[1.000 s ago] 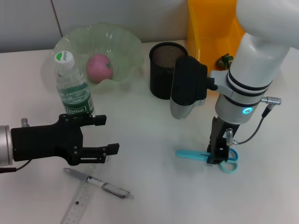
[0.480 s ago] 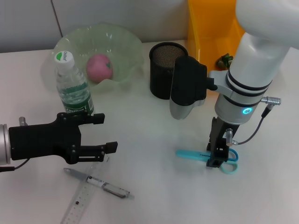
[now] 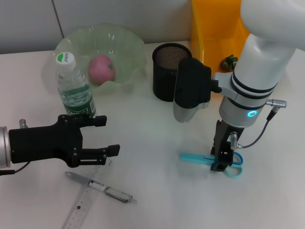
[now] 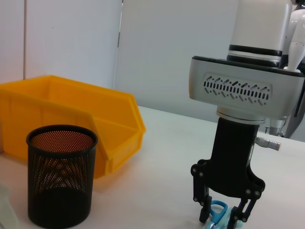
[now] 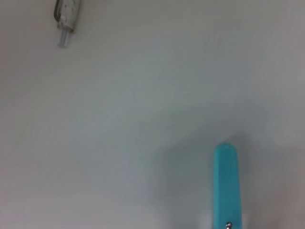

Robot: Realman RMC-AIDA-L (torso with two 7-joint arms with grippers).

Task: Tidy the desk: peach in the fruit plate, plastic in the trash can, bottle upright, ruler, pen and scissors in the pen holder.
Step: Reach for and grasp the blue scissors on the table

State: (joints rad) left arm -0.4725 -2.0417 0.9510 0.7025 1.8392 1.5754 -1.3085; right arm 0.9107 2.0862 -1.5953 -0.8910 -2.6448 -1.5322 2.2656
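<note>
**A:** So the right gripper is straight down on the scissors, near right of the desk. From the head view I honestly can't tell if it's clamped on them or not.

**B:** Left wrist view helps some: the right gripper has its fingers either side of the blue handle. Looks like it's around it, but whether it's actually squeezing, can't tell. Right wrist view only gives the blue blade cover flat on the desk, plus the pen tip far off.

**A:** Left gripper is on the near left, fingers spread apart, holding nothing. Bottle stands upright just behind it.

**B:** Pen and ruler lie crossed at the near edge, below that gripper. Peach is already in the fruit plate, far left.

**A:** Pen holder in the middle, trash can far right. Wrist view shows them close together, side by side.
</note>
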